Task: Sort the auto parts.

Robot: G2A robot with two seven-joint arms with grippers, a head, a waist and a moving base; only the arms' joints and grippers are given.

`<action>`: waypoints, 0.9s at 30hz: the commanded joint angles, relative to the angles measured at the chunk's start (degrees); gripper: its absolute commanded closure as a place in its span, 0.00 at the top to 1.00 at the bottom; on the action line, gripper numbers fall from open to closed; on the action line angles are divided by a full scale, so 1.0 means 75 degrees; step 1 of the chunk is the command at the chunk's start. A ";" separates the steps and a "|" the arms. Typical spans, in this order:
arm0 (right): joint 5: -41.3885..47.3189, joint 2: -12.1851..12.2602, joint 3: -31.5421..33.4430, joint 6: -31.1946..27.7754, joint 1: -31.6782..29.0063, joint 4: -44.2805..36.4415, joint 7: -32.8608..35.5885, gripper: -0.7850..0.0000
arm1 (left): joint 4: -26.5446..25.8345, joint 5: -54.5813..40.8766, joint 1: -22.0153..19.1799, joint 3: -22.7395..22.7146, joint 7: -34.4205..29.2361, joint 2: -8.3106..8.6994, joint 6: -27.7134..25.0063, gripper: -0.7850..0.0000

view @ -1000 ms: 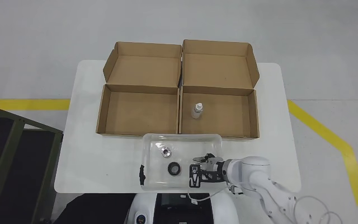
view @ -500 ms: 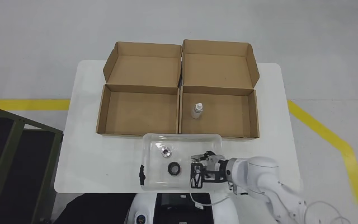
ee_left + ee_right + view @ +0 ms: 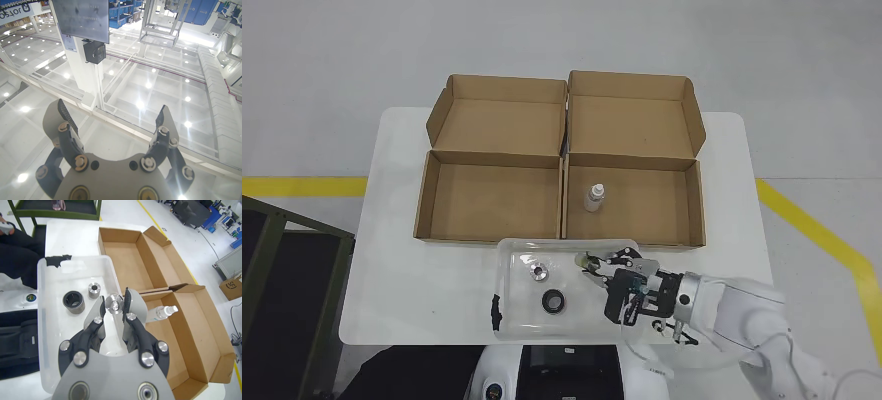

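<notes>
Now the right gripper [image 3: 114, 303] pinches a short cylindrical part with a shiny metal end [image 3: 115, 308] by its sides above the bin [image 3: 40, 306]. The part looks heavy, stiff and slick, so a firm side grip suits. The left gripper [image 3: 112, 104] gapes empty.

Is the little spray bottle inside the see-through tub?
No, the spray bottle stands on the floor of a cardboard box, outside the clear tub.
</notes>
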 commanded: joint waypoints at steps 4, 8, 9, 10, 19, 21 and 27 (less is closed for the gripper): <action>0.0575 0.0019 0.0223 -0.0238 -0.0005 0.0001 -0.0644 0.00 | 0.0000 0.0000 0.0000 0.0000 0.0000 0.0000 0.0000 1.00; 0.1101 0.0016 0.0381 -0.0250 0.0094 0.0070 -0.1120 0.00 | 0.0000 0.0000 0.0000 0.0000 0.0000 0.0000 0.0000 1.00; 0.1267 0.0012 0.0438 -0.0240 0.0188 0.0131 -0.1231 0.00 | 0.0000 0.0000 0.0000 0.0000 0.0000 0.0000 0.0000 1.00; 0.1448 0.0005 0.0493 -0.0242 0.0347 0.0251 -0.1349 0.00 | 0.0000 0.0000 0.0000 0.0000 0.0000 0.0000 0.0000 1.00; 0.3940 -0.0253 -0.0098 0.0181 0.4005 0.2195 -0.1152 0.00 | 0.0000 0.0000 0.0000 0.0000 0.0000 0.0000 0.0000 1.00; 0.4412 -0.0313 -0.0255 0.0301 0.4696 0.2494 -0.0956 0.00 | 0.0000 0.0000 0.0000 0.0000 0.0000 0.0000 0.0000 1.00; 0.5045 -0.0347 -0.0413 0.0444 0.5744 0.2676 0.0140 0.00 | 0.0000 0.0000 0.0000 0.0000 0.0000 0.0000 0.0000 1.00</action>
